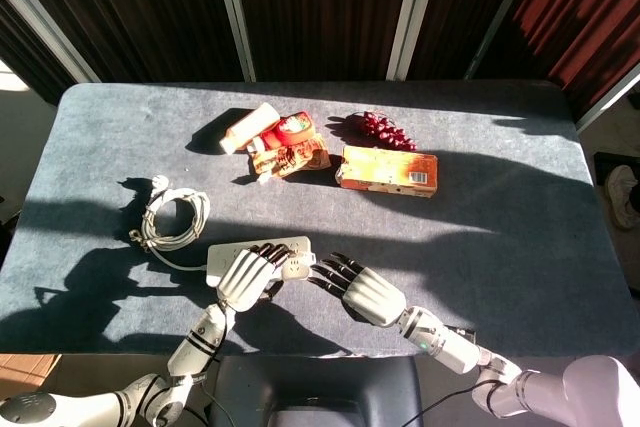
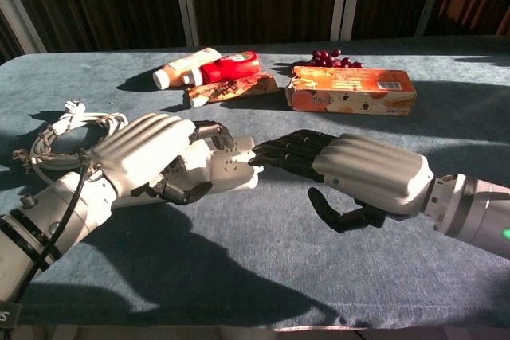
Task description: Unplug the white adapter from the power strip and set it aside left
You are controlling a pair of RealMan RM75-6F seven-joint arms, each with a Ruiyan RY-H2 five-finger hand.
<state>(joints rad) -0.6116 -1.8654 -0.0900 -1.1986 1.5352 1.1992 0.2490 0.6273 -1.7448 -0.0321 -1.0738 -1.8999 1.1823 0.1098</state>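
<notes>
Your left hand grips white adapter on white plastic power strip near front-left desk edge. White adapter partly hidden under fingers.

Right hand empty, fingers apart, tips touching strip end.

Risk: strip lifts or slides, coiled white cord drags.

Orange carton print unreadable.

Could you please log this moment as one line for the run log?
left hand: grips white adapter on power strip | right hand: open, fingertips at strip's right end | adapter: in left hand | cord: coiled left
</notes>
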